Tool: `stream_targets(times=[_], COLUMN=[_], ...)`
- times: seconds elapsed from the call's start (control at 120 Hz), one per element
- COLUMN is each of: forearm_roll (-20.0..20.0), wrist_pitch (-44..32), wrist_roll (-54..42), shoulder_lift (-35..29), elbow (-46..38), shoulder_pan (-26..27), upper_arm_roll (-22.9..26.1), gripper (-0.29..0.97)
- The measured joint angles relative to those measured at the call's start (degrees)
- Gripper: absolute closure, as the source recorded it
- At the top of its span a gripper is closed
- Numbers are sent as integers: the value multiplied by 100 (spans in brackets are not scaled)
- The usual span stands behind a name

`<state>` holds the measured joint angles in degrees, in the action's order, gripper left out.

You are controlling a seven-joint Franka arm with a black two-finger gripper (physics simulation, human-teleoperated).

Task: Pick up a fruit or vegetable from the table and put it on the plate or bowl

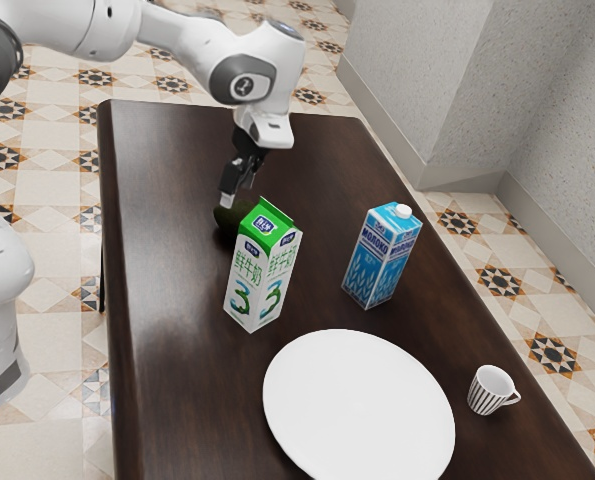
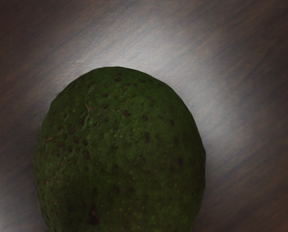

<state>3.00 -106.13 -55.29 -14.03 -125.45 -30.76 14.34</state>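
Dark wood counter (image 1: pixel 167 300); the jaws hang straight over the avocado (image 1: pixel 225 215), close above it; whether they are open or closed I cannot tell. The avocado lies on the counter at its far half, dark green and speckled; in the wrist view it (image 2: pixel 119 154) sits just under the hand with bare wood around it. A green carton (image 1: pixel 262 265) stands upright just in front of the avocado and hides its near side in the exterior view; it stands between the avocado and the plate (image 1: pixel 357 405). A blue carton (image 1: pixel 381 255) stands upright toward the exterior view's right, apart from the green one. The white plate lies flat at the near edge, well apart from the avocado; a striped cup (image 1: pixel 491 390) stands upright just to its right, its handle turned to the exterior view's right.
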Motion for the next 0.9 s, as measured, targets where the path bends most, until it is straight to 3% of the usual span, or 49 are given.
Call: stream_targets(times=[0.9], forearm_roll=[303], wrist_pitch=[-426], wrist_roll=[-353], shoulder_lift=[480], elbow=[-236], shoulder_pan=[19], upper_arm_roll=[-2], gripper=[0])
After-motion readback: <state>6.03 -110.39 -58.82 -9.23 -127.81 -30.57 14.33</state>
